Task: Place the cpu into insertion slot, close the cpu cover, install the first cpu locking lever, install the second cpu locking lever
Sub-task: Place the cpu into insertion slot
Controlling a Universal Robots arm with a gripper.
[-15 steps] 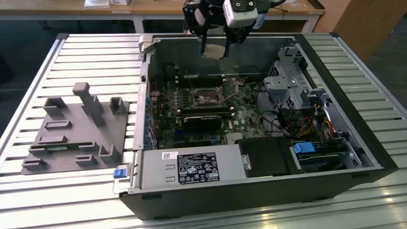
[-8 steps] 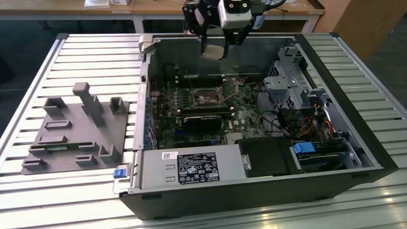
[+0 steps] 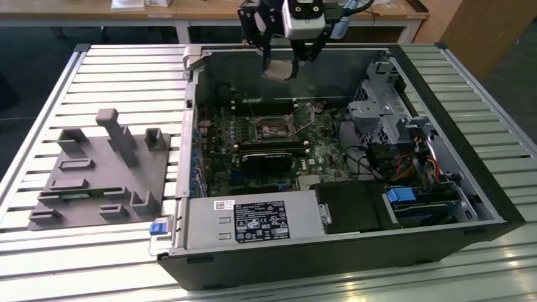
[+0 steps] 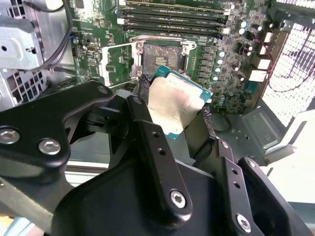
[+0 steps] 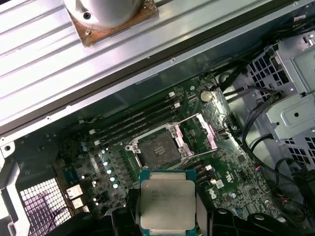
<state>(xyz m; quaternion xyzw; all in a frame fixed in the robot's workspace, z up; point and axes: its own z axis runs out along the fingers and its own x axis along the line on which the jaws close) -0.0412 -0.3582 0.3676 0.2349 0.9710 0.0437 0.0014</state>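
Observation:
My gripper [image 3: 281, 60] hangs over the back of the open computer case, shut on the cpu [image 3: 280, 68]. In both wrist views the cpu [image 4: 177, 105] [image 5: 167, 201] shows its pale silver top and green edge, pinched between two black fingers [image 4: 142, 115]. It is held in the air, well above the board. The insertion slot [image 3: 275, 128] [image 4: 160, 56] [image 5: 158, 150] lies bare, dark centre showing. The cpu cover [image 5: 210, 138] [image 4: 104, 66] is swung open and stands beside the slot.
Long memory slots [image 5: 133, 123] run along one side of the slot. A grey power supply box [image 3: 251, 220] fills the case front, a metal drive cage [image 3: 378, 113] and cables its right. A grey fixture [image 3: 100, 170] sits on the slatted table at the exterior view's left.

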